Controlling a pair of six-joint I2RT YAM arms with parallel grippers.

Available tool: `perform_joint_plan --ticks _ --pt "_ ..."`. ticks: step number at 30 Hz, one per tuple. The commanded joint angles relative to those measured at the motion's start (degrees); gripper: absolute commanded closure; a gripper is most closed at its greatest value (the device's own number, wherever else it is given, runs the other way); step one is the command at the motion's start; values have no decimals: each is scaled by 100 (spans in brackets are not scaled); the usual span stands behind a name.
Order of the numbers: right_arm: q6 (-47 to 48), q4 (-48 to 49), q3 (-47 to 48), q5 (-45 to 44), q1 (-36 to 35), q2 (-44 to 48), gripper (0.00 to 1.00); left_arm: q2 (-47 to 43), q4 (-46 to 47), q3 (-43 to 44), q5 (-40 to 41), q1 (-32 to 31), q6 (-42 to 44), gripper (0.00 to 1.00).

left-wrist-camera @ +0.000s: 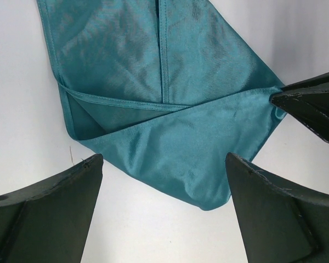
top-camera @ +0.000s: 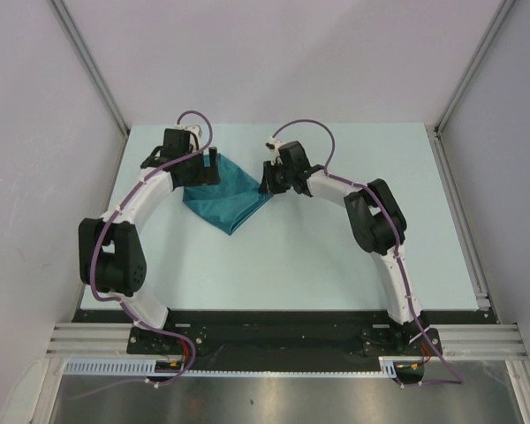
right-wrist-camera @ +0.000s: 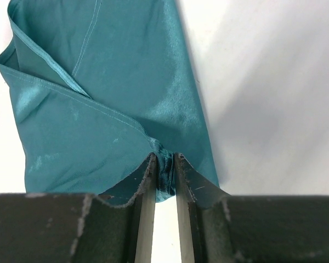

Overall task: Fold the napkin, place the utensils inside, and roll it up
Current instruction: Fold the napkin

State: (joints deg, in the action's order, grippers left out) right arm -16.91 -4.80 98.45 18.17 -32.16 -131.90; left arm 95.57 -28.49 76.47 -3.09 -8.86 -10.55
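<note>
The teal napkin point(top-camera: 225, 199) lies folded in overlapping flaps on the pale table, between the two arms. My right gripper point(top-camera: 267, 185) is shut on the napkin's right corner. In the right wrist view point(right-wrist-camera: 164, 157) a bunch of cloth is pinched between the jaws, and the napkin point(right-wrist-camera: 98, 93) spreads away above them. My left gripper point(top-camera: 208, 170) stands open at the napkin's left side. In the left wrist view point(left-wrist-camera: 163, 160) the fingers straddle a rounded napkin point(left-wrist-camera: 170, 109) corner without touching it. The right gripper's fingertips point(left-wrist-camera: 312, 104) show at that view's right edge. The utensils are out of view.
The pale table point(top-camera: 291, 265) is enclosed by grey walls at the left, back and right. Metal rails point(top-camera: 464, 221) run along its right edge. The arms' base rail point(top-camera: 283, 340) lies along the near edge.
</note>
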Motion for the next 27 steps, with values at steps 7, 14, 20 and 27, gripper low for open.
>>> perform_joint_plan --ticks 7,14,20,27 --pt "-58 313 -380 -288 -36 516 76 -170 98 9 -156 43 -105 3" --pt "-32 339 -318 -350 -1 481 76 -170 98 0 -200 43 -106 3" --pt "-102 383 -213 -288 78 402 76 -153 89 17 -209 43 -114 3" --pt "-120 340 68 -156 79 261 74 -135 89 17 -218 43 -114 3"
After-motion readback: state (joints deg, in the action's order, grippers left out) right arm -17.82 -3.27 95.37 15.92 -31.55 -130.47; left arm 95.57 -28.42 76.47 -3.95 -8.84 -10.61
